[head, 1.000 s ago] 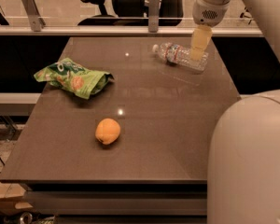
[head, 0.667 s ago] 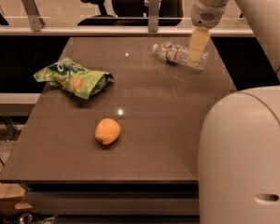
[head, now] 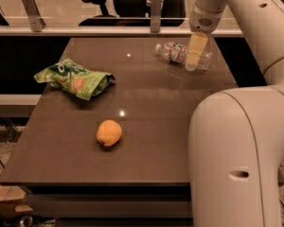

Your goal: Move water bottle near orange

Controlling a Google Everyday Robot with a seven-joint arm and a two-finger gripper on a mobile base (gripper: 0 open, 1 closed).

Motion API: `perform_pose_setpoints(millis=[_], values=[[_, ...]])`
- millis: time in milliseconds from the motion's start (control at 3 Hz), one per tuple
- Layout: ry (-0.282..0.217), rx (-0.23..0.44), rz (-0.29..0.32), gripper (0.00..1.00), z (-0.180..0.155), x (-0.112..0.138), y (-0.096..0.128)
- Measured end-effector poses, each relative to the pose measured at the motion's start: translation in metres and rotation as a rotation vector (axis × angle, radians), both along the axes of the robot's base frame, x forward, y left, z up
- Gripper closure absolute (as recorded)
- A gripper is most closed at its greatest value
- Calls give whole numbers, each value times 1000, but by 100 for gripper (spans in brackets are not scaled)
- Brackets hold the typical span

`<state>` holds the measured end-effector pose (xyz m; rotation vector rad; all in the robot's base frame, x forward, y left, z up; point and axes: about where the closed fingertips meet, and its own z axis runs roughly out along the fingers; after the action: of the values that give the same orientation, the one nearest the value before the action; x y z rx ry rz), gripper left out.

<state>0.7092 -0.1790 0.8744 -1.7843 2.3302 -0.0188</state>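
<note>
Arm (head: pixel 246 18) angled down, gripper (head: pixel 193 64) at lying water bottle (head: pixel 173 52)

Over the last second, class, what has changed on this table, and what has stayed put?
The hand dipped slightly lower over the water bottle, and the arm's foreground link swung leftward. The bottle, the orange and the green snack bag stayed put.

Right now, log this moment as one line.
gripper: at water bottle, far side | water bottle: lying flat | orange: near side, apart | green snack bag: left
</note>
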Motion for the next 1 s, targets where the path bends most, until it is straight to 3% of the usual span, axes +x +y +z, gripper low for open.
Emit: perform_pose_setpoints(millis=[667,1000], values=[[18,20,41,0,-24,23,20],[14,-17,-34,0,-24,31,18]])
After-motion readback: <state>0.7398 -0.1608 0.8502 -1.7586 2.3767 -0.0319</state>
